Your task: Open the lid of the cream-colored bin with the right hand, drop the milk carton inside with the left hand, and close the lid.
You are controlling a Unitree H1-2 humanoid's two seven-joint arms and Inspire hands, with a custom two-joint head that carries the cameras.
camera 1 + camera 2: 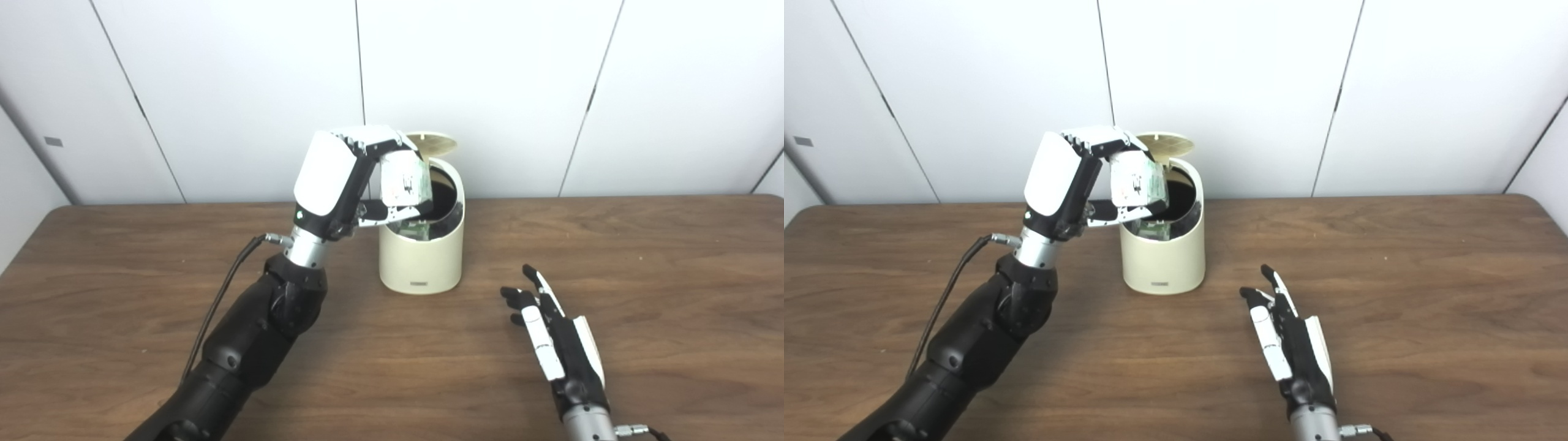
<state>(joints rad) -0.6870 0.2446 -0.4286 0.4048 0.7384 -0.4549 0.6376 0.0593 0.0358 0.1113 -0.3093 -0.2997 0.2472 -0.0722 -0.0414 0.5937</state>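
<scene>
Nearest, at about five o'clock above the wooden worktop, the right hand hovers empty with its fingers spread, pointing toward eleven o'clock and well apart from the one cream-colored bin. Farther back, near centre, the left hand is closed around the single milk carton, held over the bin's open mouth at its nine o'clock rim; the carton's long axis stands roughly upright, tilted slightly, lower end toward the opening. Behind, at twelve o'clock, the lid stands raised.
</scene>
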